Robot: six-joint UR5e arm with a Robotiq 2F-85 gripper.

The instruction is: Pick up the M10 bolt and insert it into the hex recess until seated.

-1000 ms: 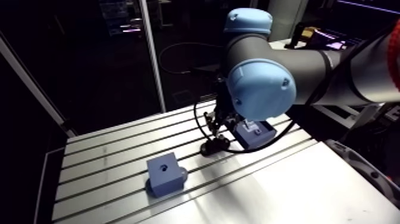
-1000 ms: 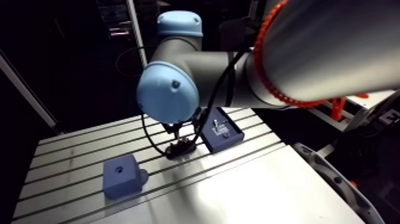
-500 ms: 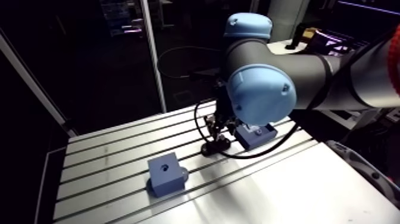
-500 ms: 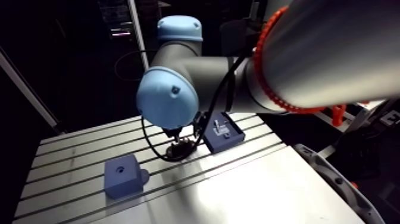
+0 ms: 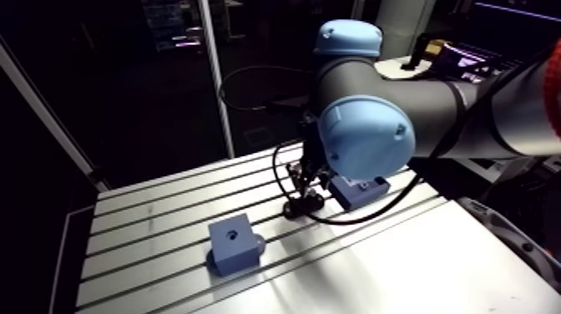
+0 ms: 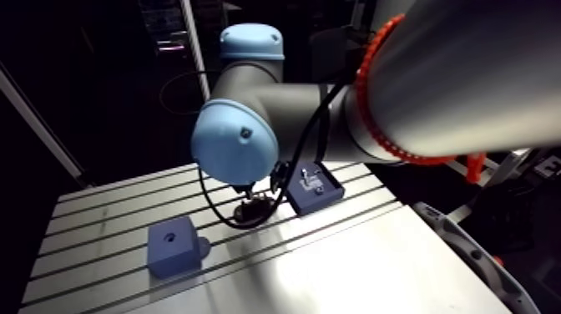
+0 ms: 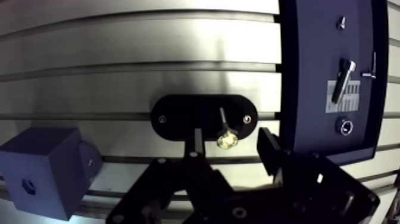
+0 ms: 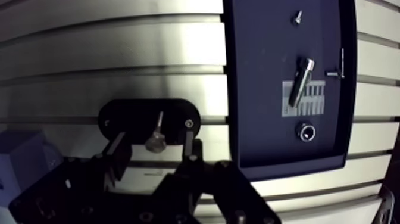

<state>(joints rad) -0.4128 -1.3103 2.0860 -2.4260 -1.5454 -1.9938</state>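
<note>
In the arm view the hand (image 5: pixel 302 203) is seen low over the worktop (image 5: pixel 150 225), with the blue block (image 5: pixel 233 242) well apart. In the wrist view the M10 bolt (image 7: pixel 224 130) is found between spread, empty fingers (image 7: pixel 269 148), head nearest, shank pointing ahead.

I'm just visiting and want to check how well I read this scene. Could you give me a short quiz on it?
1. True or false: the gripper is shut on the bolt.
2. The bolt between the fingers rests on: A) a black oval plate; B) a wooden board; C) a red cloth.
3. Fill in the word: a second bolt lies in the blue ___.

Key:
1. False. The fingers stand apart on either side of the bolt, without pressing it.
2. A.
3. tray.
</note>
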